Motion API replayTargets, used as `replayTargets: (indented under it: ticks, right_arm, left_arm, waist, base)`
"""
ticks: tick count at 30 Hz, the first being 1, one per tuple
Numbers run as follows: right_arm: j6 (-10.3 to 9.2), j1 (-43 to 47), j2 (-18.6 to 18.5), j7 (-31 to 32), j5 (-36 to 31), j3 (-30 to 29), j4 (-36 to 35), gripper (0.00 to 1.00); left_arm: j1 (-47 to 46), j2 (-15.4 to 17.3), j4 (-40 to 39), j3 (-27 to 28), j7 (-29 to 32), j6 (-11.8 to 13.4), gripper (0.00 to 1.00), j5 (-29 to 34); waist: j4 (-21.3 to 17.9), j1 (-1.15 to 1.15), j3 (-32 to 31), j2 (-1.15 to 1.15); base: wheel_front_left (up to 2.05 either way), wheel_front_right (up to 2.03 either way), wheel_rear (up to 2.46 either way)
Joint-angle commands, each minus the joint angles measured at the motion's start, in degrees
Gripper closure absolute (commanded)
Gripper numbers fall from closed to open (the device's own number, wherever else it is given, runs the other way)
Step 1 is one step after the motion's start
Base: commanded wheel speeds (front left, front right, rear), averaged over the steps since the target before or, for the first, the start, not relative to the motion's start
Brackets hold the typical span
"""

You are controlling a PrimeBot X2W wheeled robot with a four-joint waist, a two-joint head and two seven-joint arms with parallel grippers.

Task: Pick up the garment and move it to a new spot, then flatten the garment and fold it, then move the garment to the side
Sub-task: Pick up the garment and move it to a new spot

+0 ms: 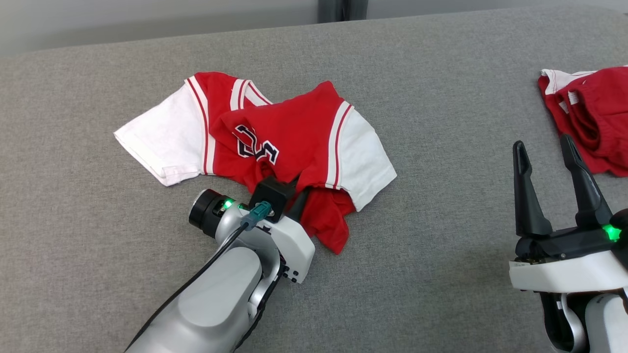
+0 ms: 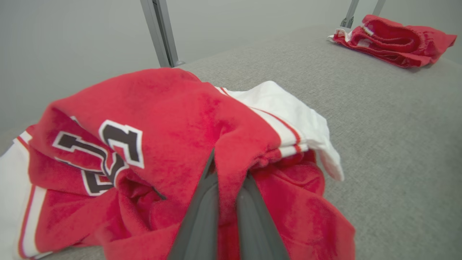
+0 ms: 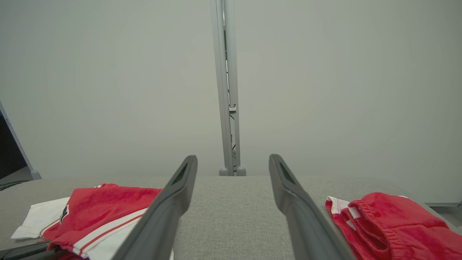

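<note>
My left gripper (image 2: 226,162) pinched tight on a red fold at the near edge of the jersey (image 1: 299,132), jersey lying crumpled on the grey cloth surface (image 1: 441,274), my right gripper (image 1: 543,147) spread wide and empty well to its right, second red garment (image 1: 598,117) just beyond those fingertips.

Head looks down; low wrist views share the garment (image 2: 187,119).

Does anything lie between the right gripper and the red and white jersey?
Nothing visible does: bare grey surface lies between the right gripper and the jersey. The red shorts sit on the gripper's other side. The left gripper is shut on the jersey.
</note>
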Motion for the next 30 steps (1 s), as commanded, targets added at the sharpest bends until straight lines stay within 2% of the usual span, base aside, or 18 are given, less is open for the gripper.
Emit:
replayTargets:
  ticks: [1,2,3,7,17,30]
  right_arm:
    - [0.01,0.19,-0.27,-0.53,0.29,-0.31,0.22,0.00]
    - [0.01,0.19,-0.26,-0.60,0.26,-0.39,0.46,0.00]
    - [0.01,0.23,-0.26,-0.53,0.34,-0.38,0.69,0.00]
    - [0.01,0.53,-0.27,-0.61,0.71,-0.31,1.87,0.00]
    - [0.01,1.37,-0.26,-0.64,0.66,-0.77,4.36,0.00]
    - [0.01,5.23,-0.26,-1.37,-0.10,-1.97,7.99,0.00]
  left_arm:
    - [0.36,-0.22,0.45,-0.13,-0.69,-0.21,0.78,-0.44]
    - [0.50,-0.43,1.07,-0.23,-1.13,-0.44,0.31,-0.74]
    - [0.52,-0.67,1.53,-0.35,-1.65,-0.68,0.00,-0.89]
    - [0.24,-1.49,1.95,-0.50,-3.59,-1.32,0.00,-1.47]
    - [2.45,-1.64,-2.84,2.56,-5.69,0.07,0.00,-1.74]
    - [18.19,4.58,-19.39,15.97,-5.76,4.30,0.00,0.68]
  waist:
    - [0.16,0.00,-0.19,0.00]
    - [0.33,0.00,-0.36,0.00]
    - [0.55,0.00,-0.55,0.00]
    - [1.65,0.00,-1.59,0.00]
    - [4.48,0.00,-5.50,0.00]
    - [7.80,0.00,-10.38,0.00]
  base:
    - [0.00,0.00,0.00]
    - [0.00,0.00,0.00]
    - [0.00,0.00,0.00]
    - [0.00,0.00,0.00]
    - [0.00,0.00,0.00]
    - [0.00,0.00,0.00]
